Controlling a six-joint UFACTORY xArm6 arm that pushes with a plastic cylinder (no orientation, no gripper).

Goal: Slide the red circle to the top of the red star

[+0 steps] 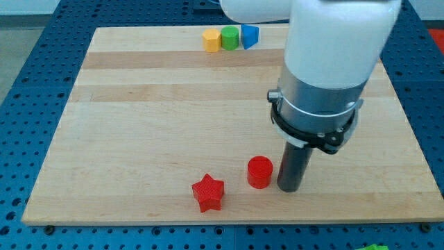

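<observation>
The red circle [260, 171] stands near the board's bottom edge, right of centre. The red star [208, 193] lies to its lower left, a small gap apart from it. My tip [289, 188] is on the board just to the right of the red circle, very close to it or touching its right side. The arm's white and grey body rises above the tip and hides part of the board's upper right.
A yellow block [211, 39], a green block [229, 38] and a blue block [248, 36] sit in a tight row at the board's top edge. The wooden board [139, 125] lies on a blue perforated table. The board's bottom edge is close below the star.
</observation>
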